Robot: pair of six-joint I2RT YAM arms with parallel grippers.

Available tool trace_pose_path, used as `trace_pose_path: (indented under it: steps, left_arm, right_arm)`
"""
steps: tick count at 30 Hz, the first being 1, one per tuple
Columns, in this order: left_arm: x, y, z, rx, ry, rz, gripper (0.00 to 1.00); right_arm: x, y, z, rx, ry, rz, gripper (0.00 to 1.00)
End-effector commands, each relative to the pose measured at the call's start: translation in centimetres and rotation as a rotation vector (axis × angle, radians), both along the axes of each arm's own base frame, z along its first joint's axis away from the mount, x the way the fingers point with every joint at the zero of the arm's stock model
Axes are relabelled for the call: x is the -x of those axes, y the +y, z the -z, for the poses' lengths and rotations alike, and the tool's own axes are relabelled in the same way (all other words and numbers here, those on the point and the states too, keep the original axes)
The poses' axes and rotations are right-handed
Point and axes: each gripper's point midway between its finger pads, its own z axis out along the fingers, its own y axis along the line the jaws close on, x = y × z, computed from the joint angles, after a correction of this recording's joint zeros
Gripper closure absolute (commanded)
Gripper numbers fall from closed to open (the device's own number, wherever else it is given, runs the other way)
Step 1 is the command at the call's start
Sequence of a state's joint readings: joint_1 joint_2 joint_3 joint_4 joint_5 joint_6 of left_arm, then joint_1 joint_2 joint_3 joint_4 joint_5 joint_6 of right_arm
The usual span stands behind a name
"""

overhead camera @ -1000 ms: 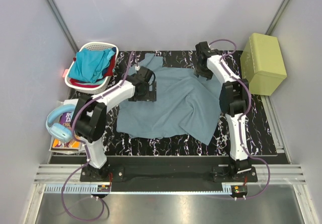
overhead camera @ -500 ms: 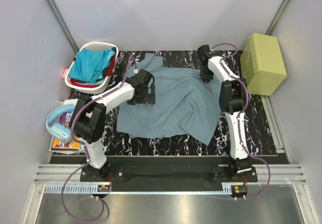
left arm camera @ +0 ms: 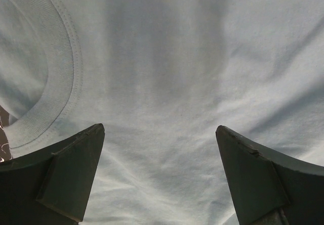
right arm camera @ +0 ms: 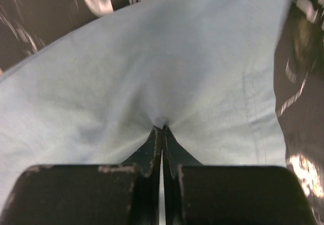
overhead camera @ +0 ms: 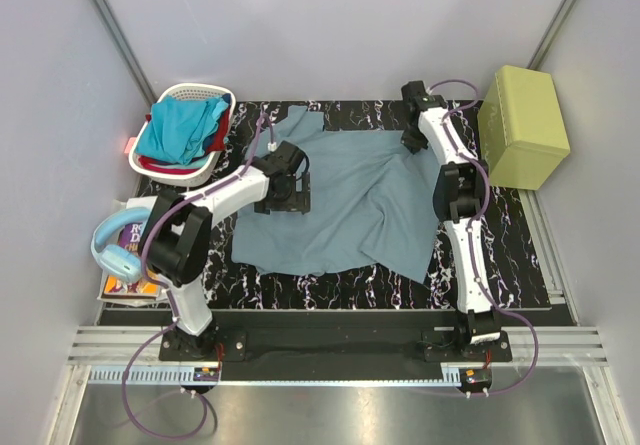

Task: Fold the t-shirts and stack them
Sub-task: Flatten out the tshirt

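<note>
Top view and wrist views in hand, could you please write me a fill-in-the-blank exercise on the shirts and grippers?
1. The right gripper is ____ on a pinch of the grey-blue shirt.
2. The left gripper, over that shirt near its collar, has its jaws ____.
3. The basket holding the turquoise shirt stands on the ____ arm's side.
Missing words: shut; open; left.

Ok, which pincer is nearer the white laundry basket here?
Left. The left pincer is open over the grey-blue t-shirt, just right of the basket; the right pincer is shut on the shirt's far-right corner, much farther off.
</note>
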State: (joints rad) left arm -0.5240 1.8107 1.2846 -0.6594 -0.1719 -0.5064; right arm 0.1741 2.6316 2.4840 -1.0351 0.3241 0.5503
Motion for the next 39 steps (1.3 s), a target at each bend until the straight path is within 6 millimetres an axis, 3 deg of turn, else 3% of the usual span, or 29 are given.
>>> trace_pose_path:
  steps: [1, 12, 13, 14, 17, 18, 20, 21, 22, 23, 24, 26, 27, 28, 29, 30, 31, 32, 33, 35, 36, 37, 38, 39]
  left_arm:
    - [0.0, -0.6, -2.2, 0.05, -0.041, -0.003, 0.01]
    - [-0.3, -0.3, -2.3, 0.02, -0.031, -0.007, 0.01]
    - [-0.4, -0.3, -2.3, 0.018, -0.032, -0.006, 0.01]
    - [-0.4, -0.4, -2.5, 0.019, -0.035, -0.006, 0.01]
    - [-0.5, -0.5, -3.7, 0.038, -0.065, -0.007, 0.01]
    - [-0.3, -0.4, -3.9, 0.037, -0.071, -0.007, 0.01]
    - [-0.2, -0.4, -5.0, 0.046, -0.103, -0.005, 0.01]
    - [0.2, -0.3, -6.0, 0.052, -0.129, 0.0, 0.01]
    - [0.4, -0.2, -6.6, 0.058, -0.144, 0.001, 0.01]
    - [0.7, -0.2, -7.1, 0.069, -0.153, 0.003, 0.01]
    - [1.4, -0.1, -8.1, 0.09, -0.175, 0.01, 0.01]
    - [2.4, -0.3, -9.1, 0.109, -0.195, 0.03, 0.01]
    - [3.5, -0.4, -8.6, 0.105, -0.189, 0.044, 0.01]
    - [4.3, -0.4, -9.7, 0.128, -0.216, 0.051, 0.01]
    - [5.4, -0.2, -8.9, 0.129, -0.199, 0.051, 0.01]
    - [6.4, -0.7, -8.7, 0.138, -0.194, 0.071, 0.01]
    - [7.3, -0.9, -9.3, 0.166, -0.209, 0.078, 0.01]
    - [8.4, -0.9, -8.2, 0.168, -0.184, 0.073, 0.01]
    - [9.5, -1.6, -8.0, 0.177, -0.178, 0.097, 0.01]
    - [11.2, -1.7, -7.4, 0.183, -0.174, 0.103, 0.01]
    - [12.2, -2.3, -7.1, 0.183, -0.169, 0.131, 0.01]
    - [12.7, -2.4, -6.7, 0.18, -0.167, 0.136, 0.01]
    - [13.5, -2.4, -5.9, 0.171, -0.15, 0.144, 0.01]
    - [13.8, -2.5, -5.5, 0.166, -0.144, 0.144, 0.01]
  right_arm:
    - [-3.0, -2.8, -2.5, -0.024, -0.107, 0.083, 1.0]
    - [-5.1, -6.2, -3.2, -0.088, -0.178, 0.135, 1.0]
    - [-5.4, -6.3, -3.4, -0.098, -0.189, 0.118, 0.96]
    - [-5.6, -5.9, -3.6, -0.115, -0.196, 0.1, 0.79]
    - [-5.7, -4.7, -5.9, -0.166, -0.229, 0.051, 0.47]
    - [-5.7, -4.2, -8.0, -0.174, -0.26, 0.041, 0.42]
    - [-5.1, -2.8, -10.2, -0.164, -0.277, 0.005, 0.31]
    - [-4.5, -2.4, -13.0, -0.153, -0.314, -0.003, 0.24]
    - [-3.9, -1.9, -14.6, -0.145, -0.331, -0.014, 0.21]
    - [-3.3, -0.4, -16.3, -0.119, -0.352, -0.034, 0.2]
    - [-1.9, 0.3, -19.4, -0.117, -0.389, -0.045, 0.19]
    - [0.1, 1.7, -22.0, -0.095, -0.41, -0.067, 0.19]
    - [2.4, 3.4, -23.8, -0.096, -0.417, -0.103, 0.19]
    - [3.6, 4.2, -24.4, -0.093, -0.414, -0.117, 0.2]
    - [4.8, 4.8, -24.8, -0.094, -0.408, -0.127, 0.2]
    - [7.3, 5.9, -25.0, -0.102, -0.388, -0.155, 0.2]
    - [8.5, 6.4, -24.9, -0.115, -0.378, -0.156, 0.22]
    - [9.8, 6.9, -24.7, -0.124, -0.367, -0.168, 0.22]
    - [12.5, 7.7, -24.3, -0.129, -0.345, -0.184, 0.23]
    - [14.9, 8.7, -23.9, -0.145, -0.346, -0.205, 0.24]
    - [17.2, 8.5, -23.2, -0.15, -0.33, -0.201, 0.24]
    - [18.6, 9.5, -22.9, -0.154, -0.327, -0.227, 0.25]
    - [20.0, 9.5, -23.6, -0.164, -0.35, -0.232, 0.25]
    - [21.3, 9.4, -21.9, -0.154, -0.314, -0.224, 0.25]
